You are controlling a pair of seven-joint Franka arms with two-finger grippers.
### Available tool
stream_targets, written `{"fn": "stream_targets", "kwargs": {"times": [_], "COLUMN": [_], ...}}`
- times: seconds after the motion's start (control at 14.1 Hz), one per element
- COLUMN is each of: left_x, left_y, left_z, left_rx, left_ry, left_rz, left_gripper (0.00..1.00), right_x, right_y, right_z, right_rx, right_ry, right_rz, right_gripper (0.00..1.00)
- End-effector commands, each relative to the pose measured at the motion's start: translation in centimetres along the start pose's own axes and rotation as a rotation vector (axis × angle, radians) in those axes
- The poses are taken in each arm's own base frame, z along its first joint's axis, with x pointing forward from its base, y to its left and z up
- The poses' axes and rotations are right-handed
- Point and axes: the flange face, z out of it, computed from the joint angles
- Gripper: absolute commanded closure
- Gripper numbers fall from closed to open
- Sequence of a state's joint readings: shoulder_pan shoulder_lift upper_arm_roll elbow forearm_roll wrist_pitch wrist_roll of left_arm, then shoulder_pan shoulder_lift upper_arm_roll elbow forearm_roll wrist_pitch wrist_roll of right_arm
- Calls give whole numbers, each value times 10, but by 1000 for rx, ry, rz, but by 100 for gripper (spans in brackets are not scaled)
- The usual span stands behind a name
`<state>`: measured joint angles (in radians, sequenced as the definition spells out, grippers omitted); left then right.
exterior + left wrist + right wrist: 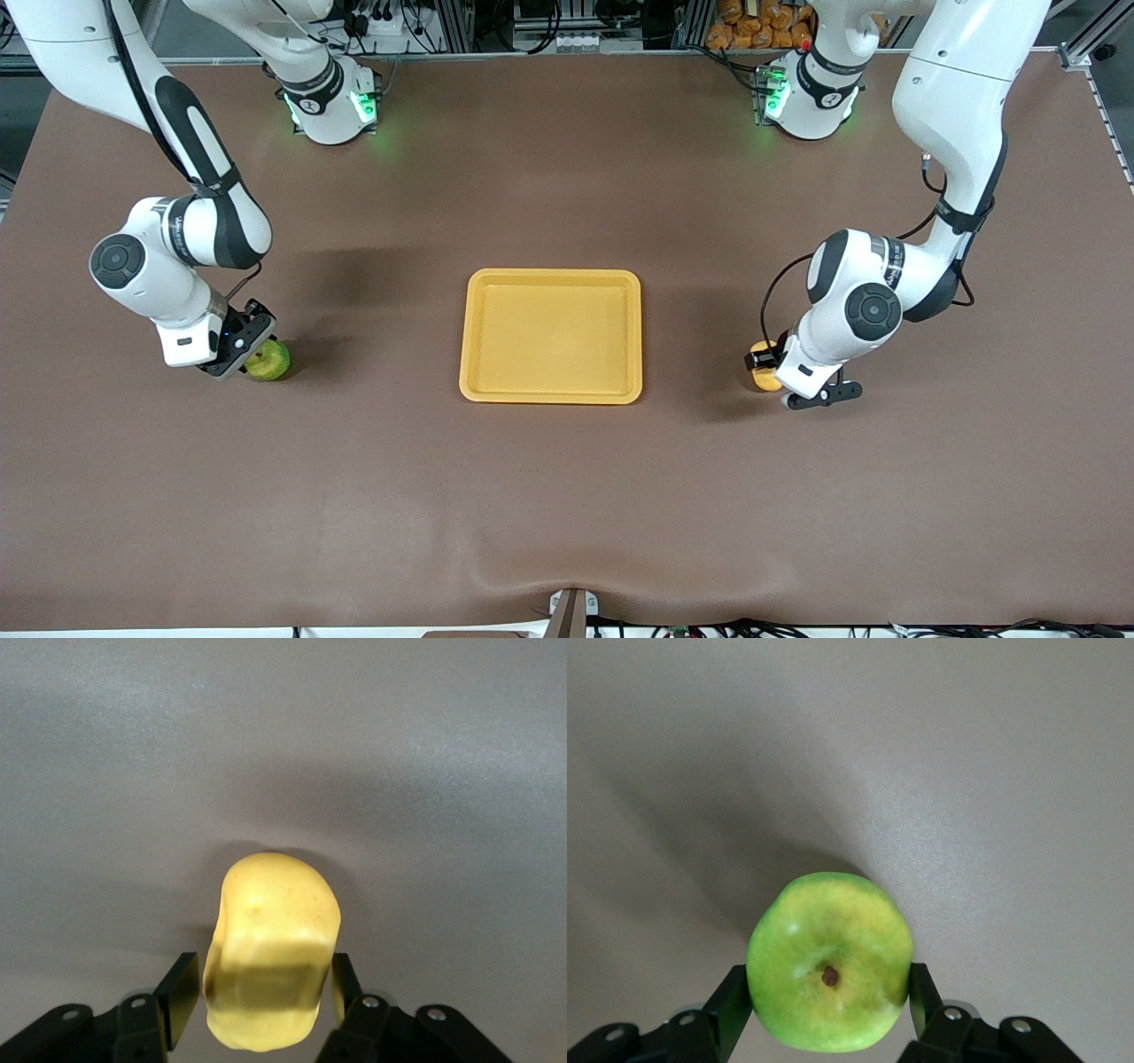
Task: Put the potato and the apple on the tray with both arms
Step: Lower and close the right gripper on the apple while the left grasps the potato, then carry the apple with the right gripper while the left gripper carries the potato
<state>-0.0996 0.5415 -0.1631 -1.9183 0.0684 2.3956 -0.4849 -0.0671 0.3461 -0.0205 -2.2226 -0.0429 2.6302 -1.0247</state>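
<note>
The yellow-orange tray [550, 275] lies at the table's middle, with nothing on it. The green apple [269, 361] sits on the table toward the right arm's end. My right gripper [255, 347] is shut on it, and in the right wrist view [830, 979] both fingers press the apple's [828, 970] sides. The potato [764, 377] lies on the table toward the left arm's end. My left gripper [762, 361] is down around it. In the left wrist view [264, 970] the fingers straddle the potato [270, 939], with a thin gap at one finger.
The brown table mat is bare around the tray. Both arm bases [330, 106] stand at the edge farthest from the front camera. A small bracket [571, 611] sits at the nearest edge.
</note>
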Motion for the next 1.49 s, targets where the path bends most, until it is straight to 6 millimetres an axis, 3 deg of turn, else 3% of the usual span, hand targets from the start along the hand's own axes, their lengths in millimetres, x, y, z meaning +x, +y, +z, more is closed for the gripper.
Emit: {"fn": "stream_targets", "kwargs": {"times": [0.0, 0.14, 0.21, 0.57, 0.85, 0.99, 1.13, 1.42], "left_x": [10, 11, 11, 15, 7, -1, -21, -41], "left_y": [4, 5, 5, 9, 33, 55, 88, 135], "left_z": [-3, -4, -5, -28, -41, -51, -53, -69], "left_rx": [3, 4, 7, 46, 58, 57, 71, 53], "left_ry": [22, 24, 28, 69, 61, 73, 60, 95], "left_rz": [-17, -9, -2, 53, 87, 114, 153, 213], "left_gripper": [58, 93, 100, 100, 100, 100, 100, 100], "right_x": [0, 0, -2, 6, 30, 45, 71, 122], "right_y": [0, 0, 1, 14, 12, -1, -24, -65], "right_z": [-1, -7, -10, -45, -73, -85, -98, -111], "right_rx": [-6, 11, 41, 151, 191, 214, 225, 216], "right_ry": [6, 12, 15, 24, 2, -28, -63, -92], "right_rz": [-19, 16, 47, 128, 209, 334, 466, 691], "right_gripper": [100, 100, 100, 100, 100, 100, 100, 100]}}
